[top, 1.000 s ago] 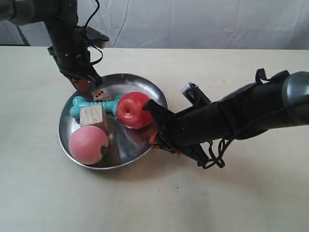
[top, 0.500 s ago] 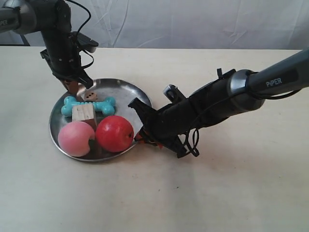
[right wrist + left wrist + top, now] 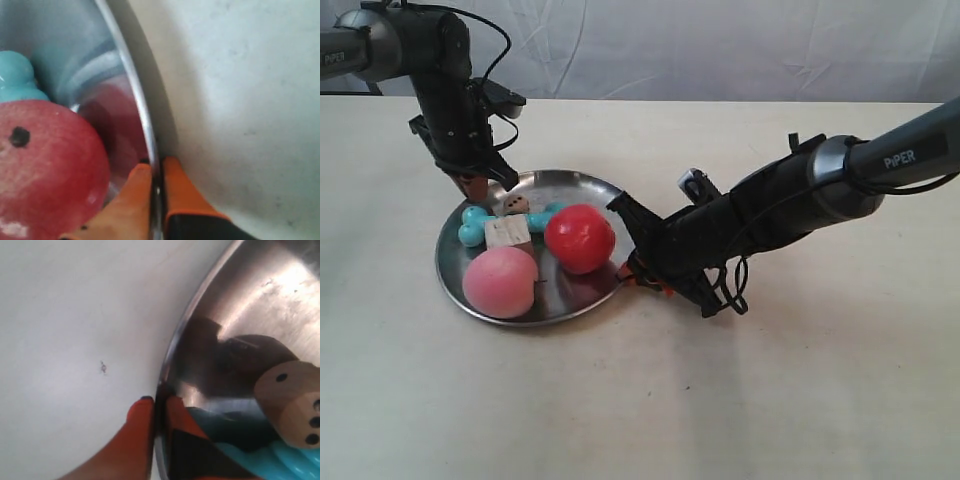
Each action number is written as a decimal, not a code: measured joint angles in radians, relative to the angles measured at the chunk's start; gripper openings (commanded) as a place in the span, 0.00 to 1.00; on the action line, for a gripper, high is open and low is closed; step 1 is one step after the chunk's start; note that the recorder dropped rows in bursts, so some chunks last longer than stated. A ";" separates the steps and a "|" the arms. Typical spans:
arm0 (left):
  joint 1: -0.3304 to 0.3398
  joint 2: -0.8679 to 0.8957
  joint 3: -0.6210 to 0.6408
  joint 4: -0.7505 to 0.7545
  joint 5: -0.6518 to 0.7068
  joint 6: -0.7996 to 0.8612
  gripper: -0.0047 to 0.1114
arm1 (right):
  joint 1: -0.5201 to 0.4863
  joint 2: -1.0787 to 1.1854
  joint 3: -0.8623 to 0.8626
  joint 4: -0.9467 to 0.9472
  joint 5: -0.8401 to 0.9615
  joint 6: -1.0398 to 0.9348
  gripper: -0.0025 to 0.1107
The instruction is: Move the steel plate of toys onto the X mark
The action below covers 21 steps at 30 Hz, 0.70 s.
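The steel plate (image 3: 563, 177) is held at opposite rims by both grippers. My left gripper (image 3: 480, 188) (image 3: 156, 402), on the arm at the exterior view's left, is shut on the far-left rim (image 3: 240, 300). My right gripper (image 3: 638, 272) (image 3: 156, 167) is shut on the right rim (image 3: 75, 60). Inside lie the red apple (image 3: 580, 238) (image 3: 45, 160), pink peach (image 3: 500, 282), turquoise bone (image 3: 475, 228) (image 3: 280, 462), wooden cube (image 3: 508, 232) and die (image 3: 519, 205) (image 3: 290, 402). A tiny dark mark (image 3: 103, 367) lies on the table just outside the rim; its shape is too blurred to read.
The table (image 3: 820, 400) is a plain cream surface, with a white cloth backdrop (image 3: 740, 45) behind its far edge. A small dark speck (image 3: 688, 385) sits on the table in front of the right arm.
The plate and both grippers moved left across the table, then a little back to the right. The apple rolled inside the plate, and the peach shifted too.
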 measured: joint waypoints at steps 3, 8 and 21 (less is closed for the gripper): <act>0.000 0.000 0.000 -0.013 0.004 -0.004 0.20 | -0.006 0.000 0.000 -0.003 0.002 0.007 0.29; -0.010 0.001 0.000 -0.117 0.045 -0.017 0.41 | -0.006 0.000 -0.020 0.009 0.018 0.014 0.52; -0.031 -0.001 0.000 -0.201 0.087 -0.069 0.49 | -0.007 0.000 -0.030 -0.035 0.057 0.018 0.52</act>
